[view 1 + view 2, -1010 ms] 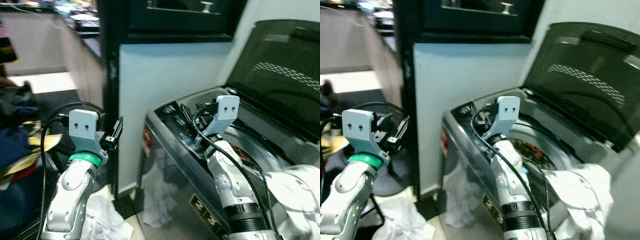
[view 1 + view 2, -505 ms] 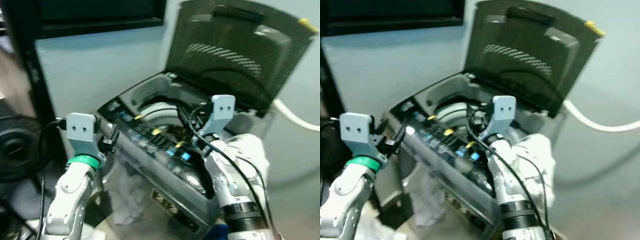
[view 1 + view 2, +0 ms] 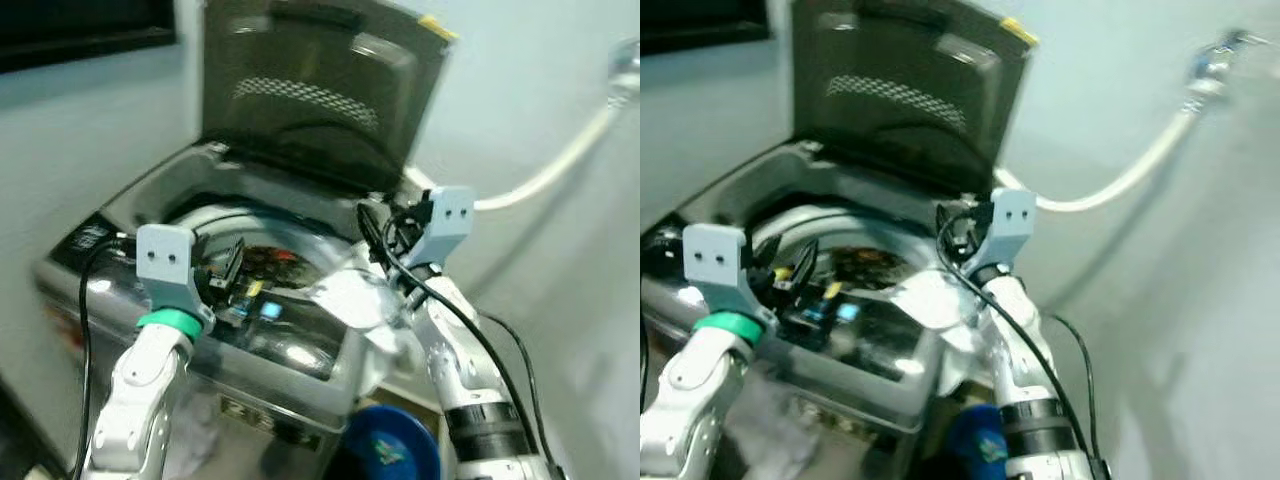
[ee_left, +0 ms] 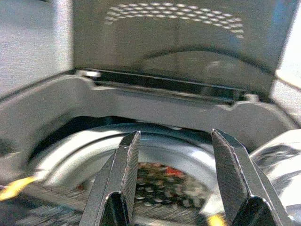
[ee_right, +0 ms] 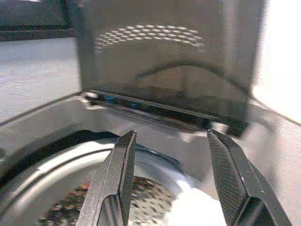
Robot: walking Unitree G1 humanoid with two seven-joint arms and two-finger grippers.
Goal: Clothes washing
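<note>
With both grippers, left [image 4: 176,188] and right [image 5: 171,183], fingers spread and empty, best to nudge the white cloth [image 3: 345,295] at centre frame off the rim into the drum [image 4: 160,181].

Home laundry corner: top-load washing machine [image 3: 300,350], wall hose [image 3: 560,165].

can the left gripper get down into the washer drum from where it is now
Probably yes. The washer's lid stands raised, the drum lies open straight ahead of the left gripper, and its fingers are spread with nothing between them. The white cloth sits over by the right gripper.
</note>
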